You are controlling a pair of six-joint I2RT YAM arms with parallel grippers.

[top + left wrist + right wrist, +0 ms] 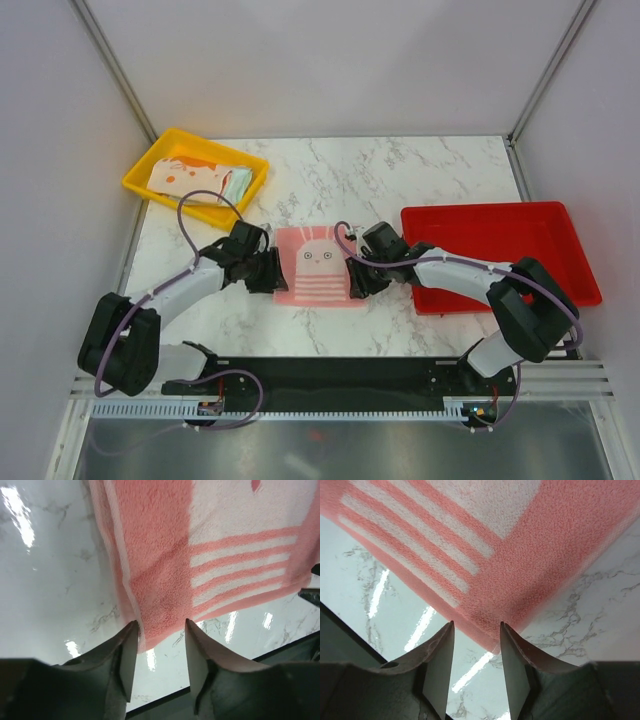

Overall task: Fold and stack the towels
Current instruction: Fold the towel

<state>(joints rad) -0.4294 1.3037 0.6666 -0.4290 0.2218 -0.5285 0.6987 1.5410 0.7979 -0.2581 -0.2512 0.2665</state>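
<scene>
A pale pink towel [318, 265] with a rabbit face and white stripes lies flat at the middle of the marble table. My left gripper [272, 275] is at the towel's near left corner. In the left wrist view the gripper [161, 622] is open, and the towel's [165, 555] corner reaches just to the fingertips, ungripped. My right gripper [355, 278] is at the near right corner. In the right wrist view it [476, 624] is open too, with the towel's [530, 565] corner lying just ahead of the tips. More towels, a cream one with orange shapes [185, 172] and a mint green one [238, 183], lie in the yellow tray.
The yellow tray [148, 160] sits at the back left of the table. A red tray [500, 235] with nothing in it stands at the right, close behind my right arm. White walls close in the table on three sides.
</scene>
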